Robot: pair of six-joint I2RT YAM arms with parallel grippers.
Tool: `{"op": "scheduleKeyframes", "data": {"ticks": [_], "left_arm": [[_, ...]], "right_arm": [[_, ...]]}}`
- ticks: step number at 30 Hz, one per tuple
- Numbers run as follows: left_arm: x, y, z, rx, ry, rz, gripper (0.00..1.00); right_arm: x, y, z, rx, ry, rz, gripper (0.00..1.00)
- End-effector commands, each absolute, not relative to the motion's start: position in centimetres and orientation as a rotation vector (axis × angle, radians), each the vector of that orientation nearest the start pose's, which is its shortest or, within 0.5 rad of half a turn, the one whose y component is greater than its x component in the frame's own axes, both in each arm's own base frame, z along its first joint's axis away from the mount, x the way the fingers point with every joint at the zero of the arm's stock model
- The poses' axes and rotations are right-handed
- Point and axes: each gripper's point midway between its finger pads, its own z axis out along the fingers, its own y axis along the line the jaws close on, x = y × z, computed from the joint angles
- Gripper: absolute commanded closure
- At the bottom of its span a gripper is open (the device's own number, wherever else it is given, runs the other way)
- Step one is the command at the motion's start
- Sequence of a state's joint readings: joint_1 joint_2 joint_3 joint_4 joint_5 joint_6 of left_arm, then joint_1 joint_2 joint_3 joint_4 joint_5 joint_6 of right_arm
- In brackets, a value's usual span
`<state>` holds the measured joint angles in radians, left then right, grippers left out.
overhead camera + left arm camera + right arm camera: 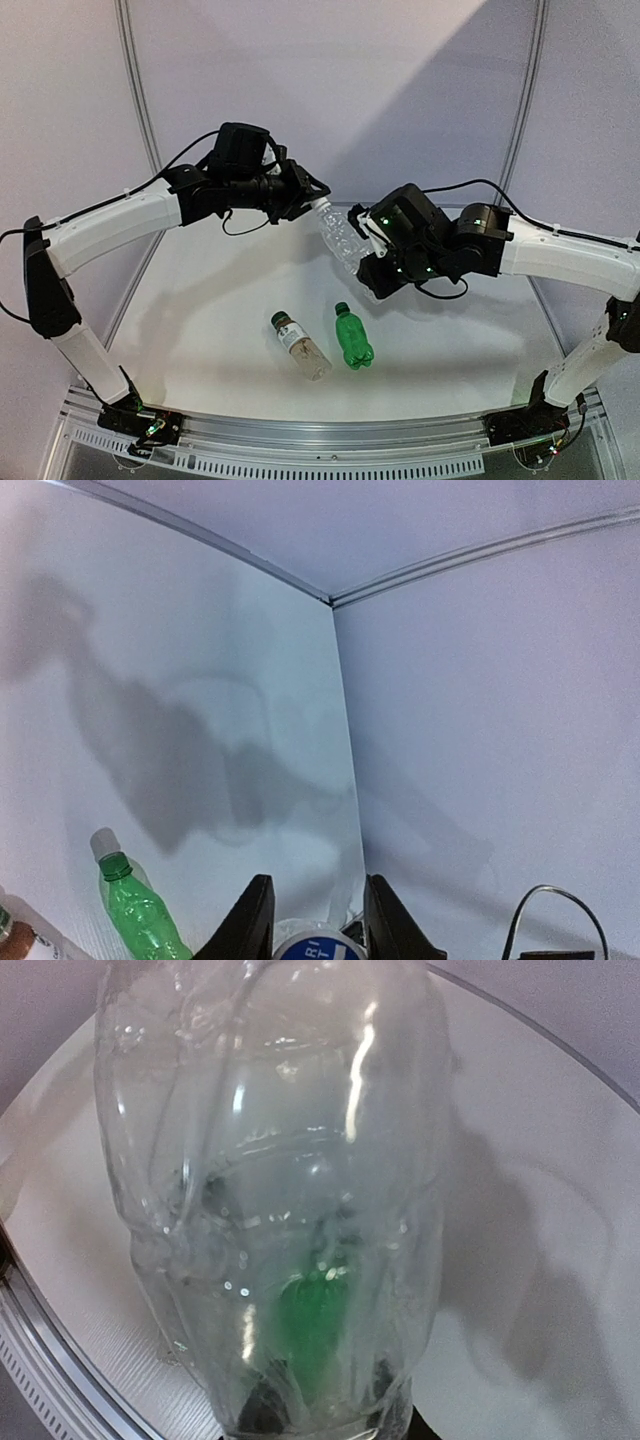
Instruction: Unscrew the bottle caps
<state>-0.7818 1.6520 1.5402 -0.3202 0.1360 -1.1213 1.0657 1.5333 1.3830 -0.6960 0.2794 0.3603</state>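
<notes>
Top view: the clear ribbed bottle is held off the tabletop at frame centre, tilted, neck to the upper left, base to the lower right. It is spanned between the two hands.

The left hand is set over the neck end. In the left wrist view the two dark fingers stand on either side of the white cap, which bears blue print and is seen at the bottom edge. The fingers are opening, so the hand is not clamped on the cap.

The right hand is closed round the lower part of the same bottle, as judged from the top view. In the right wrist view the bottle fills about half the frame. Its own fingers are not made out there, and a green smear is seen through the plastic.

Two bottles are lying on the tabletop below centre, near each other but apart:
- the green bottle, right of the pair, its dark green cap on and pointed up-frame. It is also seen at the lower left of the left wrist view
- the labelled bottle, left of the pair, its dark cap on and pointed to the upper left
</notes>
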Motion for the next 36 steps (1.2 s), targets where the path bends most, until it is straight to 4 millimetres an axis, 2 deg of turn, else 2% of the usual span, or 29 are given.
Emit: {"op": "scheduleKeyframes", "data": {"ticks": [1, 2, 4, 5, 6, 9, 12, 16, 19, 22, 25, 30, 36], "left_arm": [[33.2, -38.2, 31.2, -0.225, 2.275, -1.268, 0.48], [33.2, -38.0, 32.1, -0.194, 2.245, -1.267, 0.33], [33.3, -37.3, 33.5, -0.128, 2.193, -1.241, 0.11], [33.4, -36.7, 33.9, -0.11, 2.176, -1.228, 0.04], [33.4, -36.1, 34.3, -0.093, 2.163, -1.225, 0.01], [32.8, -34.4, 35.7, -0.01, 2.092, -1.248, 0.01], [31.1, -33.5, 38.2, 0.152, 1.95, -1.341, 0.01], [27.7, -33.8, 40.9, 0.424, 1.776, -1.46, 0.01], [26.1, -34.2, 41.5, 0.54, 1.722, -1.518, 0.01], [25.4, -34.7, 42.1, 0.589, 1.67, -1.565, 0.01], [25.1, -35.1, 42.5, 0.621, 1.643, -1.602, 0.02], [24.5, -36.1, 42.6, 0.678, 1.629, -1.639, 0.14], [24.5, -36.6, 42.1, 0.695, 1.644, -1.637, 0.36]], "right_arm": [[26.4, 34.0, 24.6, -0.581, 2.215, 0.336, 1.0], [26.2, 34.1, 24.5, -0.589, 2.212, 0.354, 1.0], [25.6, 34.2, 24.9, -0.595, 2.194, 0.413, 1.0], [25.3, 34.3, 24.9, -0.6, 2.19, 0.444, 1.0], [24.8, 34.2, 25.2, -0.602, 2.179, 0.481, 1.0], [23.9, 34.1, 25.4, -0.607, 2.169, 0.553, 1.0], [22.6, 34.3, 25.8, -0.644, 2.16, 0.643, 1.0], [19.7, 36.0, 27.3, -0.778, 2.106, 0.865, 1.0], [17.6, 37.2, 29.2, -0.868, 2.036, 1.031, 1.0], [16.1, 38.0, 30.7, -0.934, 1.972, 1.147, 1.0], [15.5, 38.5, 31.0, -0.962, 1.959, 1.198, 1.0], [15.5, 39.1, 30.6, -0.978, 1.982, 1.207, 1.0], [15.5, 39.4, 30.5, -0.99, 1.987, 1.212, 1.0]]}}
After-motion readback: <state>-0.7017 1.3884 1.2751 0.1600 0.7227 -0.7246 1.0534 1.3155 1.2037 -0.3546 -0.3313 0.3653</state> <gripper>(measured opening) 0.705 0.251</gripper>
